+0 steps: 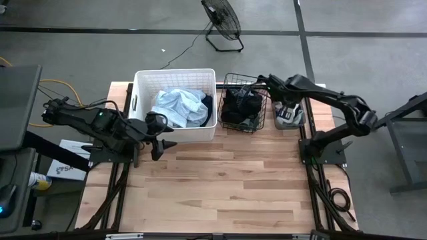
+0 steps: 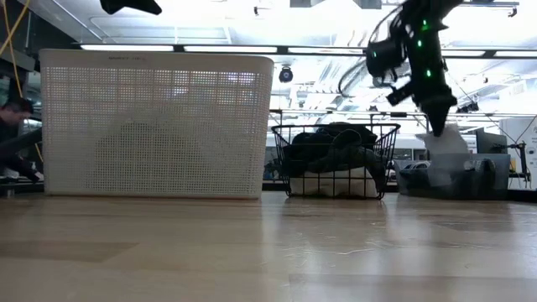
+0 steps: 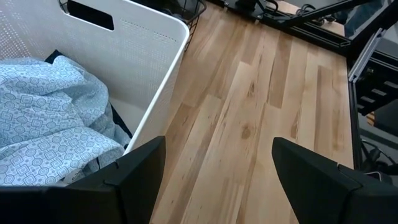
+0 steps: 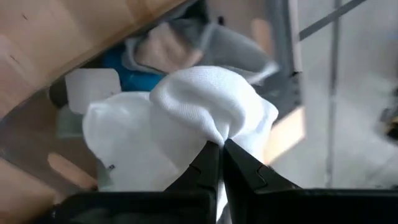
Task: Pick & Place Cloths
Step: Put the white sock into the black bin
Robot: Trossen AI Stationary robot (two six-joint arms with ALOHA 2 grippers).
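My right gripper point(image 4: 221, 146) is shut on a white cloth point(image 4: 186, 118), just right of the black wire basket point(image 1: 243, 103). The basket holds dark cloths point(image 2: 336, 147). Under the gripper lies a heap of grey, blue and white cloths point(image 1: 291, 116) at the table's far right. In the white tub point(image 1: 140, 100) rests a light blue patterned cloth point(image 3: 50, 118). My left gripper point(image 3: 217, 168) stands open over bare wood, close to the tub's near wall point(image 3: 165, 87), with nothing between its fingers. My right gripper pinches a bunched fold of the white cloth point(image 4: 225, 132) between its two fingertips. The fingers come from above, slanting steeply down. The cloth hangs below the gripper point(image 2: 446, 141) over the heap. I cannot tell whether its lower end still lies on the heap.
The tub and the basket stand side by side along the table's far edge. The near wooden table top point(image 1: 220, 180) lies bare. A floor fan point(image 1: 223, 23) stands beyond the table. Grey stands flank both sides.
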